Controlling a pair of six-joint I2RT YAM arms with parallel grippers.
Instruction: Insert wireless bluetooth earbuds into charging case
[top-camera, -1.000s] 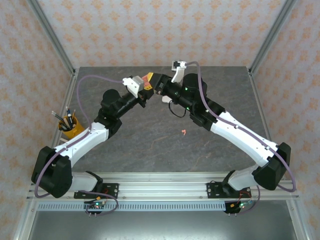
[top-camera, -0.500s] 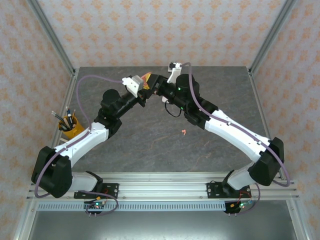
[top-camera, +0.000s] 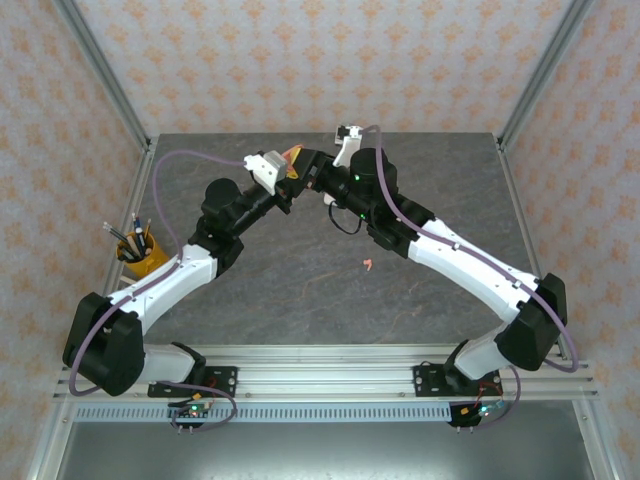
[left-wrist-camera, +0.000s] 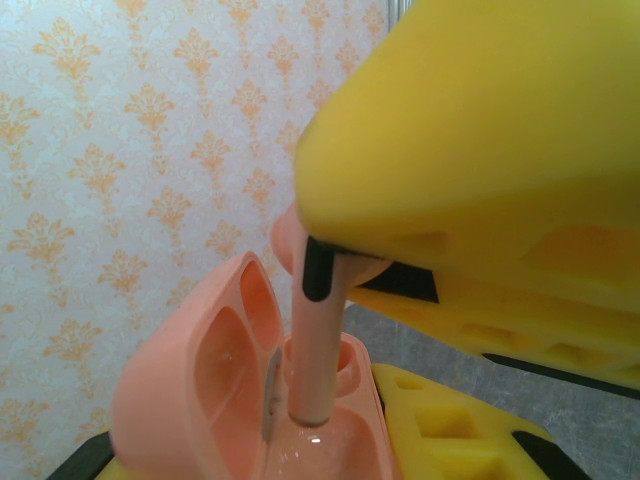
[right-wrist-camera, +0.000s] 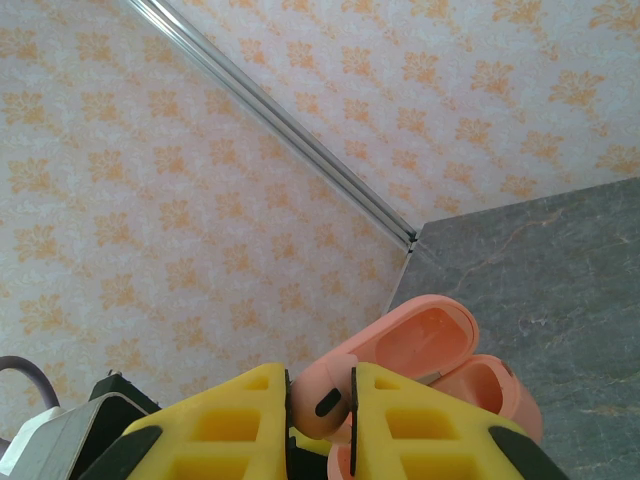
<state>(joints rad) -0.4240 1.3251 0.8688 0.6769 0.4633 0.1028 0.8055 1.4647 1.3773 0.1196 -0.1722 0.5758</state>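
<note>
Coral-pink earbud (left-wrist-camera: 313, 350), pinched in the right gripper (right-wrist-camera: 321, 410), is held stem-first over the open charging case (left-wrist-camera: 190, 400) at lower centre frame, clamped by the left gripper (top-camera: 287, 172); seating is judged incomplete, and a second earbud (top-camera: 367, 265) is left lying on the table (top-camera: 300, 300)

Overhead camera looks down; close wrist cameras share the case (left-wrist-camera: 190, 390).

Pink earbud (left-wrist-camera: 312, 350) tip visible over charging case (left-wrist-camera: 190, 390), base cropped — bottom edge
</note>
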